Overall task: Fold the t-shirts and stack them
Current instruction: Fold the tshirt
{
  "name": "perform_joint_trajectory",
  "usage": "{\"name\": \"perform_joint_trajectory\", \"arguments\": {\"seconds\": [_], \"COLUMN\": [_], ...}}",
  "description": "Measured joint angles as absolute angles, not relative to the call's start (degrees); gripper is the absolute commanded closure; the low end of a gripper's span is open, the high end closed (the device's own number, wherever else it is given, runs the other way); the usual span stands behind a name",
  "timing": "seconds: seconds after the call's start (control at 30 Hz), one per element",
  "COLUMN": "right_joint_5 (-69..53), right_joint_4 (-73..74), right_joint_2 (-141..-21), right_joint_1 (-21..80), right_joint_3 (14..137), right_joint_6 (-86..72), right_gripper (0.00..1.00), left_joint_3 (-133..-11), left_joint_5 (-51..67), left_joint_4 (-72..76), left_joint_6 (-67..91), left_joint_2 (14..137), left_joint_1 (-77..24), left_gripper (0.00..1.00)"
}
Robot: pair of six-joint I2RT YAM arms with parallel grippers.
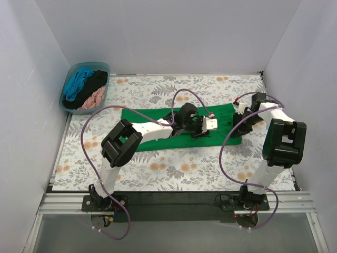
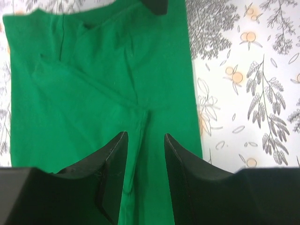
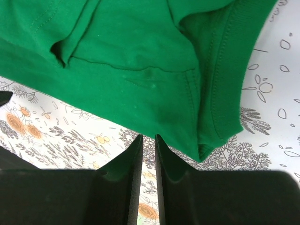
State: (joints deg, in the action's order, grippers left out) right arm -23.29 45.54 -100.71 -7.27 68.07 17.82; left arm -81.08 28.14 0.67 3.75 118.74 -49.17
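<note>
A bright green t-shirt (image 1: 145, 116) lies spread in a long band across the middle of the floral tablecloth (image 1: 210, 163). My left gripper (image 1: 209, 126) hovers over its right half, open, the fingers either side of a raised fold in the green fabric (image 2: 93, 93), as the left wrist view (image 2: 145, 140) shows. My right gripper (image 1: 238, 115) is at the shirt's right end, shut and empty; in the right wrist view (image 3: 148, 139) its fingertips (image 3: 136, 150) sit over the tablecloth just off the shirt's hemmed edge (image 3: 140, 61). Teal-blue (image 1: 78, 83), black (image 1: 95, 80) and dusty pink (image 1: 93, 98) shirts lie bunched in the tub.
The pale blue plastic tub (image 1: 105, 66) stands at the back left corner. White walls enclose the table on the left, back and right. Purple cables loop from both arms over the table. The metal rail with the arm bases runs along the near edge.
</note>
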Motion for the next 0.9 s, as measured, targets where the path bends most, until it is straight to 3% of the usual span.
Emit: {"name": "perform_joint_trajectory", "arguments": {"seconds": [0.6,0.9], "right_joint_5": [-23.9,-23.9], "right_joint_4": [45.0,44.9], "right_joint_2": [-100.8,-100.8], "right_joint_1": [-8.3,-8.2], "right_joint_3": [67.5,66.6], "right_joint_6": [18.0,18.2], "right_gripper": [0.78,0.78], "left_joint_3": [-83.0,-84.2], "left_joint_5": [29.4,28.3], "left_joint_4": [4.0,4.9], "left_joint_6": [-3.3,-4.0], "left_joint_2": [124.7,127.1], "left_joint_1": [-50.5,-50.5], "left_gripper": [0.66,0.72]}}
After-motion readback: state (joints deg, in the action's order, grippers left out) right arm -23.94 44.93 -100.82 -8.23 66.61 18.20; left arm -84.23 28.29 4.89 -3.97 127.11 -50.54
